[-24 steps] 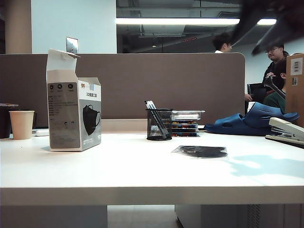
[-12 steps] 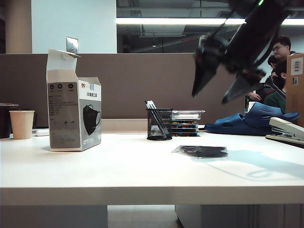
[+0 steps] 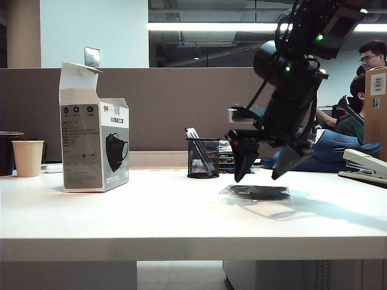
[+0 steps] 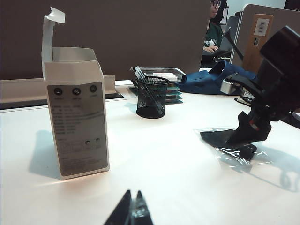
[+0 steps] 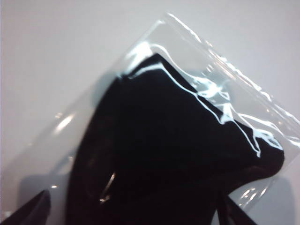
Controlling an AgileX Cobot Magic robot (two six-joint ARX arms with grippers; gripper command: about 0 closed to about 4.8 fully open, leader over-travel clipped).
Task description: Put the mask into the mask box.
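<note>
Two pincers: right [image 3: 261, 170] spread over glossy-wrapped mask [image 3: 259, 193], left [image 4: 132, 213] seemingly closed.

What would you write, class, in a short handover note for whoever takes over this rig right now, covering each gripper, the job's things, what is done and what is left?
Right gripper: open, fingers spread, poised just above the mask, not gripping it.
Left gripper: shut, holds nothing, raised over the table in front of the mask box.
Mask: sealed in its clear wrapper, flat on the white table, right of the mesh pen cup.
Mask box: upright on the left, top flap open.
Done: the approach to the mask.
Left: grasp the mask, carry it over, drop it in through the open top.
</note>
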